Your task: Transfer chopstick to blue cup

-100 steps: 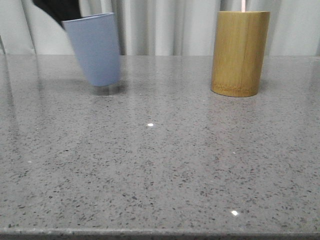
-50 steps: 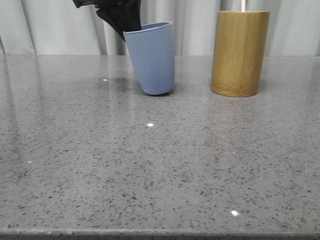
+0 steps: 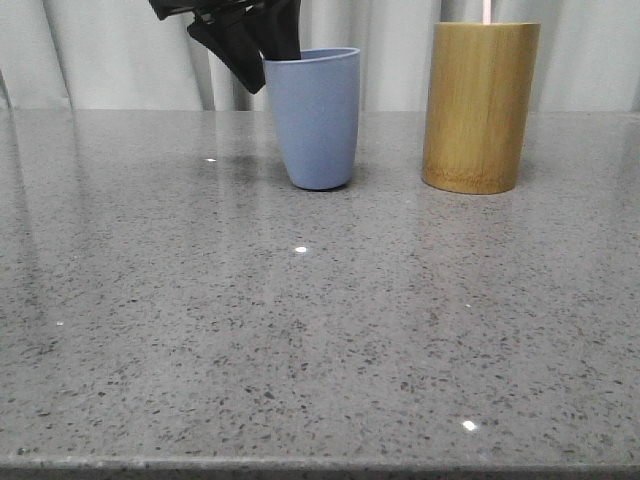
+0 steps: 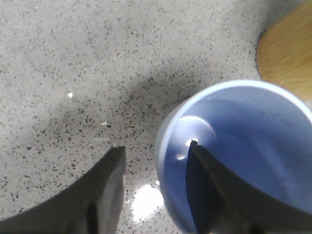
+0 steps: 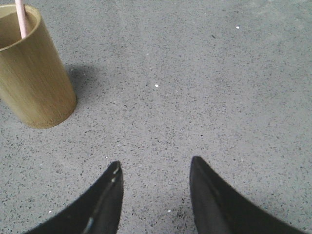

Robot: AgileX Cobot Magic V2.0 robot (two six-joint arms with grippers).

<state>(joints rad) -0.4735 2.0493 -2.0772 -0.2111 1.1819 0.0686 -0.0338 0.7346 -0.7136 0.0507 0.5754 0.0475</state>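
Observation:
The blue cup (image 3: 318, 120) stands upright on the table, left of the tan bamboo holder (image 3: 480, 105). A thin pale pink chopstick (image 3: 485, 10) sticks up out of the holder; it also shows in the right wrist view (image 5: 20, 19). My left gripper (image 3: 250, 45) is at the cup's rim on its left side. In the left wrist view the gripper (image 4: 155, 146) is open, with one finger inside the cup (image 4: 243, 146) and the other outside, a gap of table showing between it and the wall. My right gripper (image 5: 155, 162) is open and empty above bare table, right of the holder (image 5: 31, 83).
The grey speckled table (image 3: 300, 330) runs to its front edge at the bottom of the front view. Pale curtains (image 3: 390, 60) hang behind the table. The holder's edge (image 4: 287, 53) shows close beside the cup in the left wrist view.
The blue cup, carried tilted at the far left by my left gripper, has moved right toward the bamboo holder and now stands upright on the table. The holder has not moved.

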